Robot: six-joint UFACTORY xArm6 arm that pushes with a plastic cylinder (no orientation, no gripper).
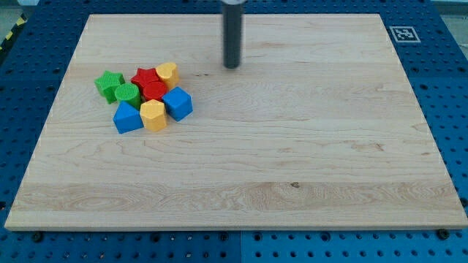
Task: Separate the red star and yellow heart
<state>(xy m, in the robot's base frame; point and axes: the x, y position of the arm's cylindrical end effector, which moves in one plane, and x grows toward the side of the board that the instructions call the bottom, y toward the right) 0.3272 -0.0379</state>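
Note:
The red star (145,77) lies in a tight cluster of blocks at the view's left on the wooden board (292,146). The yellow heart (168,72) touches its right side. My tip (232,66) is the lower end of the dark rod coming down from the view's top. It stands to the right of the cluster, apart from the yellow heart by roughly a block's width or more.
The same cluster holds a green star (108,85), a green round block (127,93), a red block (154,90), a blue block (127,117), a yellow hexagonal block (153,115) and a blue cube (178,103). A marker tag (401,33) sits at the board's top right corner.

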